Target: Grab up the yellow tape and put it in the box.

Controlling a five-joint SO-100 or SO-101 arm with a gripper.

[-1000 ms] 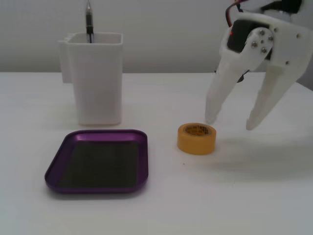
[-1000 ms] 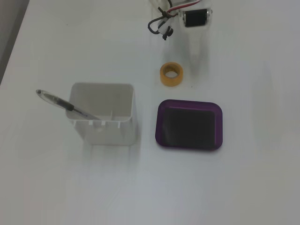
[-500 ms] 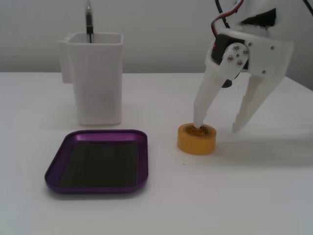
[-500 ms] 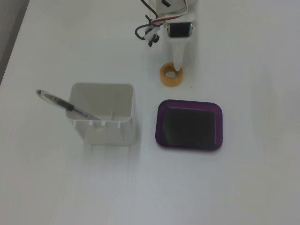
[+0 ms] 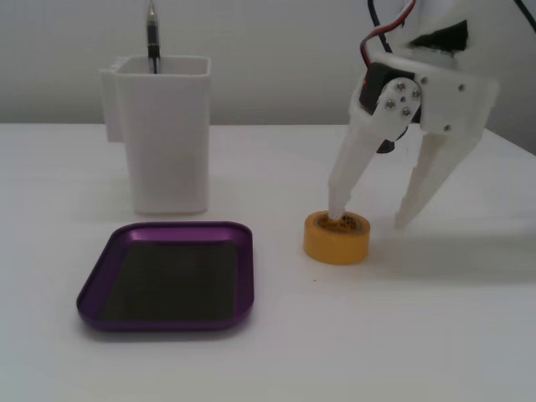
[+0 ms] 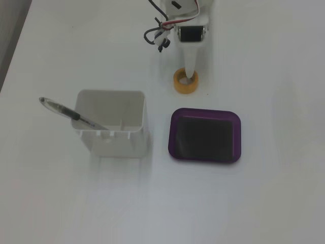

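The yellow tape (image 5: 336,238) is a small thick roll lying flat on the white table, right of the box. It also shows in the top-down fixed view (image 6: 186,81). The box (image 5: 167,275) is a shallow purple tray with a dark bottom, empty; in the top-down fixed view (image 6: 205,154) it lies just below the tape. My gripper (image 5: 373,219) is open and straddles the tape's right wall: one finger tip (image 5: 338,205) is down inside the roll's core, the other finger (image 5: 416,205) stands outside to the right. In the top-down view the gripper (image 6: 191,76) comes from above.
A tall white square container (image 5: 165,134) with a pen (image 5: 152,38) stands behind the tray; in the top-down view the container (image 6: 112,124) is left of the tray. The arm's wires (image 6: 157,35) hang near the wrist.
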